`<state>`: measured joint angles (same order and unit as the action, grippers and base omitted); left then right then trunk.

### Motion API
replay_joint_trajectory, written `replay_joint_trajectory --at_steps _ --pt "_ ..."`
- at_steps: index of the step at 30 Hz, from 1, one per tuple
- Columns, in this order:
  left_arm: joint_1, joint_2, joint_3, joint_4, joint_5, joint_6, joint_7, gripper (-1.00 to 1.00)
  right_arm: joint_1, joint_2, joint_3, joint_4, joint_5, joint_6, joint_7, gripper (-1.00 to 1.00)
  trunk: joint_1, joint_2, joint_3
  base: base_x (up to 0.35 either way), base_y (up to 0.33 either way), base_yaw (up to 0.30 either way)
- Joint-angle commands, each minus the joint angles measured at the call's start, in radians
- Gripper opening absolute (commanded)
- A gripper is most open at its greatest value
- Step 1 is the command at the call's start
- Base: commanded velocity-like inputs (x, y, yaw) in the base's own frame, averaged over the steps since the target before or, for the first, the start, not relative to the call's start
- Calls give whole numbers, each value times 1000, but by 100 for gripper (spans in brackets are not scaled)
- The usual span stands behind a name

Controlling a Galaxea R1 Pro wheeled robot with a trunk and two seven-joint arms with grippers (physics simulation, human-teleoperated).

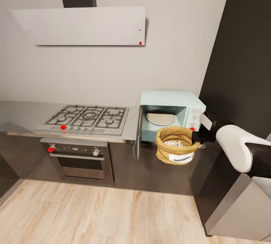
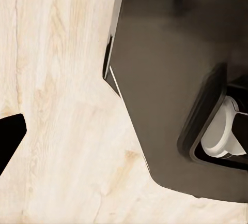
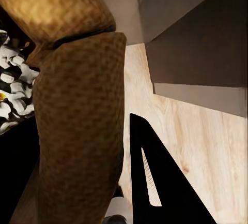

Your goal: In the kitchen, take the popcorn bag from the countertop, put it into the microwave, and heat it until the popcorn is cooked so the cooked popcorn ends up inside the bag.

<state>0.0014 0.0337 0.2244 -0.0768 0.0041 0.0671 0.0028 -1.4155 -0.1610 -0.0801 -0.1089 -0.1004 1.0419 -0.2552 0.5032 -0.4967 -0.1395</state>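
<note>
Right gripper point(image 1: 196, 137) clamping popcorn bag point(image 1: 176, 145) by rolled rim, carrying it upright so popcorn point(image 1: 173, 143) isn't spilling, just before open microwave point(image 1: 171, 113); left gripper's state impossible to tell

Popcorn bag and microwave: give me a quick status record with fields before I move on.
popcorn bag: held off the countertop, in front of the microwave's opening, upright, label facing out
bag contents: pale popcorn visible inside
right gripper: clamped on the bag's rim at its right side
microwave: on the countertop right of the gas hob, door swung open to the left, round plate inside
bag in microwave: not yet
left gripper: one dark fingertip over the wood floor, state unclear
</note>
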Motion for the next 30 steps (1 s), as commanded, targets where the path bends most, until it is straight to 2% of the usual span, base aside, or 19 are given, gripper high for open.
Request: replay_joint_trajectory --at_steps 1,6,14,23,24,26,27,29,30 --pt "0 0 4 -3 0 7 0 100 0 0 -7 -1 -10 2 -10 -100 1 -2 -2 151 -287 1" --pt "0 0 5 -3 0 4 0 100 0 0 -7 -1 -10 2 -10 -100 1 -2 -2 113 -206 0" --pt "0 0 5 -3 0 4 0 100 0 1 -11 9 -11 1 -9 -100 1 -2 -2 5 -9 0" --pt "0 0 6 -3 0 2 0 100 0 31 -24 9 -13 -1 -10 -100 1 -2 -2 0 0 0" --pt "0 0 6 -3 0 2 0 100 0 35 -65 9 -13 -3 -14 -100 1 -2 -2 0 0 0" --pt "0 0 6 -3 0 2 0 100 0 41 -120 9 -13 -4 -44 -100 1 -2 -2 0 0 0" --pt "0 0 6 -3 0 2 0 100 0 44 -155 9 -13 -5 -79 -100 1 -2 -2 0 0 0" --pt "0 0 6 -3 0 2 0 100 0 47 -252 9 -13 -6 -184 -100 1 -2 -2 0 0 0" --pt "0 0 6 -3 0 2 0 100 0 47 -283 9 -13 -7 -210 -100 1 -2 -2 0 0 0"
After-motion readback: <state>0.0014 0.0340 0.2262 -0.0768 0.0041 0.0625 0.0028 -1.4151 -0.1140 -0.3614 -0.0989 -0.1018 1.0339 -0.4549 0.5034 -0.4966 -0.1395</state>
